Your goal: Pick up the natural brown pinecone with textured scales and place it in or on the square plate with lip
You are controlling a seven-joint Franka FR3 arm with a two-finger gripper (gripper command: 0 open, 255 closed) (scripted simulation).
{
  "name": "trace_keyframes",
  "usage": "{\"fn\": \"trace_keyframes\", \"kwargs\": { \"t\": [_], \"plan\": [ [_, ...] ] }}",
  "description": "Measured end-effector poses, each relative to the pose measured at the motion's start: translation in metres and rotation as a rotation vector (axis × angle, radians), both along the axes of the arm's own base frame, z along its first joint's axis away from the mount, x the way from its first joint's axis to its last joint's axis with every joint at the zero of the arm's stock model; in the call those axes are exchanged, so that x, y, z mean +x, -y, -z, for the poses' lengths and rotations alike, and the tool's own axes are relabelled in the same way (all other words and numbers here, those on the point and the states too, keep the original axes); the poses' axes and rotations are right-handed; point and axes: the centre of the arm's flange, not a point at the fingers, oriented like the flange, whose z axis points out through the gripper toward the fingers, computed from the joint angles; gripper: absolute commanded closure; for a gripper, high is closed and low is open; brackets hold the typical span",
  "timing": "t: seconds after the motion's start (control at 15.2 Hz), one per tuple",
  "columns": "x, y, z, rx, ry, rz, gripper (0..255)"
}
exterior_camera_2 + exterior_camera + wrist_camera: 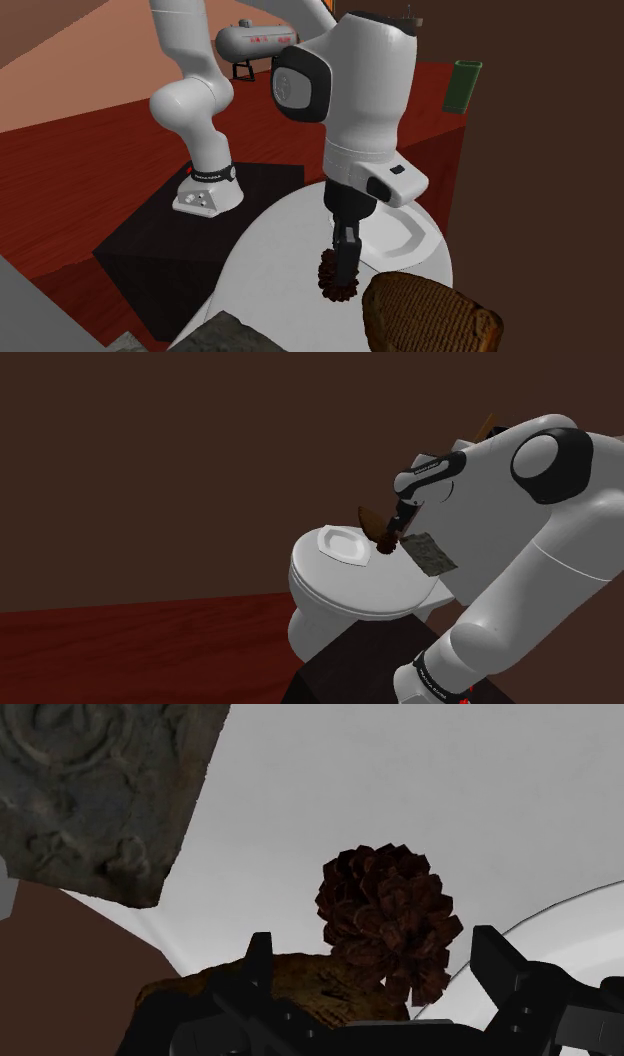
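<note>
Grasp step. Gripper [375,942] fingers stood spread, straddling pinecone [385,919] mid-frame, seemingly not touching; next: clench, lift toward plate [328,540].

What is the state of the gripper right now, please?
Gripper: open. It stands apart on either side of the brown pinecone and does not clasp it.

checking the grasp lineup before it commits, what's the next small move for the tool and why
Probably close the tool on the pinecone. In the wrist view its fingers stand apart with the pinecone between them, roughly centred and untouched; the second exterior view shows the tool at the pinecone's level on the white lid. The square plate comes afterwards.
</note>
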Motion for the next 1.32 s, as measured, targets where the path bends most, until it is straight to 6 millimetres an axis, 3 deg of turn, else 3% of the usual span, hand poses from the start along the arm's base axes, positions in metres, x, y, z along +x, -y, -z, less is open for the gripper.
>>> {"fn": "trace_keyframes", "kwargs": {
  "t": [0.46,0.53,1.32],
  "plan": [
    [-0.0008,0.0,0.008,0.0,0.0,0.0,0],
    [-0.0008,0.0,0.008,0.0,0.0,0.0,255],
    [0.0018,-0.002,-0.0009,-0.003,0.009,-0.004,255]
  ]
}}
